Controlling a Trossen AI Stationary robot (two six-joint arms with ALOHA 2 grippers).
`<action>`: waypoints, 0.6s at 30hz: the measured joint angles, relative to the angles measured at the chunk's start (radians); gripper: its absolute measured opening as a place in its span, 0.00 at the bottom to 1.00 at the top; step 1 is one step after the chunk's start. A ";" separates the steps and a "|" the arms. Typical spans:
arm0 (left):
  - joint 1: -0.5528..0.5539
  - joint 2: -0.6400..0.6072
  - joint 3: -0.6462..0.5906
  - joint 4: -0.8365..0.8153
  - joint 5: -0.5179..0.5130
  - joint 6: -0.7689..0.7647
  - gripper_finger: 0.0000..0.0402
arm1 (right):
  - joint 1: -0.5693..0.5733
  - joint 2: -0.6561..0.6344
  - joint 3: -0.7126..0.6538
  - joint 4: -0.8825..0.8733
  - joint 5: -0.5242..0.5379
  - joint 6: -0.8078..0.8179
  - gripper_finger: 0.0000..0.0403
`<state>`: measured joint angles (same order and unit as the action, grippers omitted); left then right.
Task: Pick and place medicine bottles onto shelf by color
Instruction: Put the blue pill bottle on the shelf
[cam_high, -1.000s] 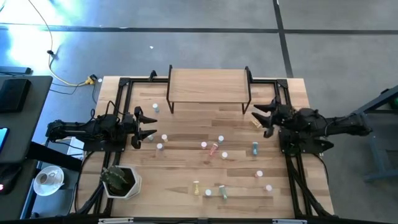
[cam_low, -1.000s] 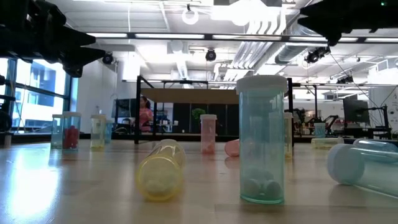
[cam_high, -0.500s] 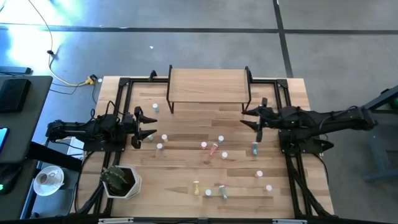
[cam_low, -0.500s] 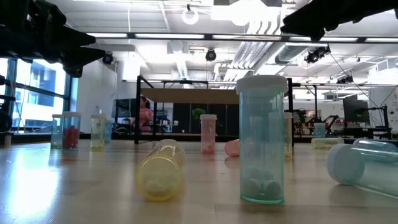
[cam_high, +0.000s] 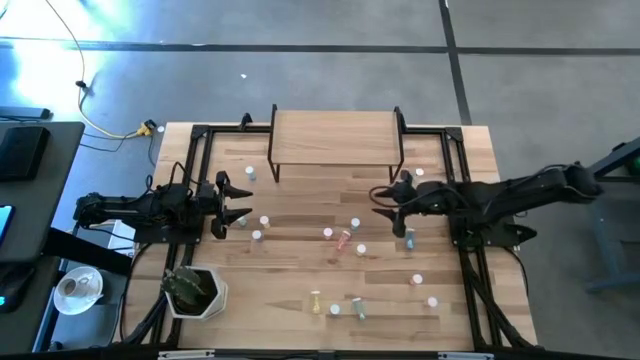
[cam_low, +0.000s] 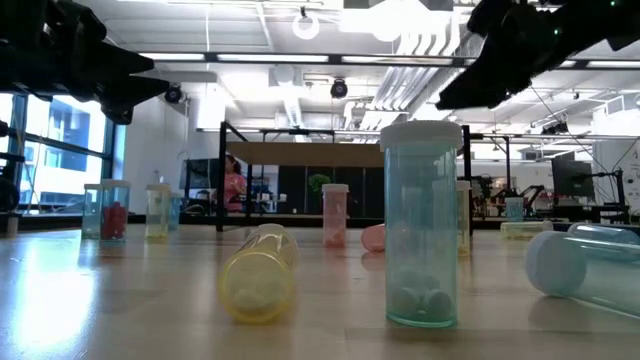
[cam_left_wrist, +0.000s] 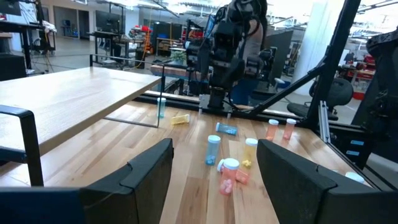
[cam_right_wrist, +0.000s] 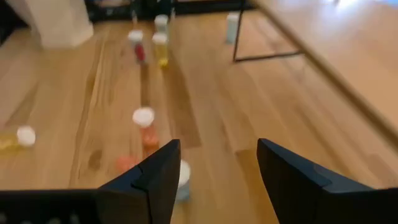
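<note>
1. Nearest to the low camera, a blue bottle (cam_low: 421, 225) stood upright on the table (cam_high: 300, 290), with small white pills at its bottom.
2. Beside it a yellow bottle (cam_low: 259, 274) lay on its side, and another blue bottle (cam_low: 585, 268) lay at the right edge of that view.
3. Farther back stood a pink bottle (cam_low: 335, 215), and at the left a bottle with red content (cam_low: 113, 209) next to a yellowish one (cam_low: 159, 211).
4. From above, the medicine bottles were spread over the middle and the near part of the table, none on the shelf (cam_high: 335, 139).
5. The shelf stood at the far side of the table, and its top board was bare.
6. The right gripper (cam_high: 384, 204) was stretched toward the middle of the table, in front of the shelf's right legs. Its jaws stood wide apart and held nothing.
7. In the right wrist view a white-capped bottle (cam_right_wrist: 180, 180) stood just between that gripper's fingers (cam_right_wrist: 158, 176), and a pink bottle (cam_right_wrist: 145, 125) stood a little beyond.
8. The left gripper (cam_high: 240, 199) waited at the left side of the table, its jaws also wide apart and empty.
9. A white pot with a plant (cam_high: 193, 291) stood at the near left corner.
</note>
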<state>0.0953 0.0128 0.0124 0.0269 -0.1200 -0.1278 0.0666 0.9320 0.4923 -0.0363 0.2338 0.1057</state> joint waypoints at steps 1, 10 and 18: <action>0.000 0.000 0.000 0.000 0.000 0.000 0.55 | 0.000 0.019 0.000 0.004 -0.002 0.000 0.51; 0.000 0.000 0.000 0.000 0.000 0.000 0.55 | 0.000 0.183 0.000 0.105 -0.007 0.017 0.51; 0.000 0.000 0.000 0.000 0.001 0.000 0.55 | 0.000 0.282 -0.001 0.193 -0.055 0.018 0.51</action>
<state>0.0953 0.0128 0.0122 0.0269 -0.1194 -0.1276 0.0666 1.2138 0.4915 0.1568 0.1784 0.1234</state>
